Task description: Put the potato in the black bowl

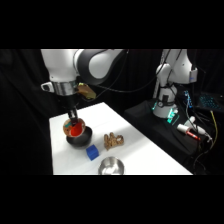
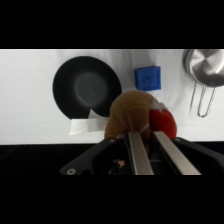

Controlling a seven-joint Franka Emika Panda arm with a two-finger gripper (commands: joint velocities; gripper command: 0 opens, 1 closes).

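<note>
The potato [image 1: 74, 128], tan with a red-orange patch, hangs in my gripper [image 1: 73, 120] just above the black bowl [image 1: 81, 140] near the table's left side. In the wrist view the potato [image 2: 134, 112] fills the space at the tips of my gripper [image 2: 145, 132], whose two metal fingers [image 2: 137, 152] are shut on it. There the black bowl [image 2: 64, 87] lies empty on the table, up and to the left of the potato.
A blue cube [image 1: 92, 152] [image 2: 148, 78] sits right beside the bowl. A knobbly brown piece [image 1: 114, 141] lies further right. A shiny silver bowl [image 1: 111, 166] [image 2: 207, 65] stands near the front edge. Cables and equipment surround the arm's base [image 1: 167, 105].
</note>
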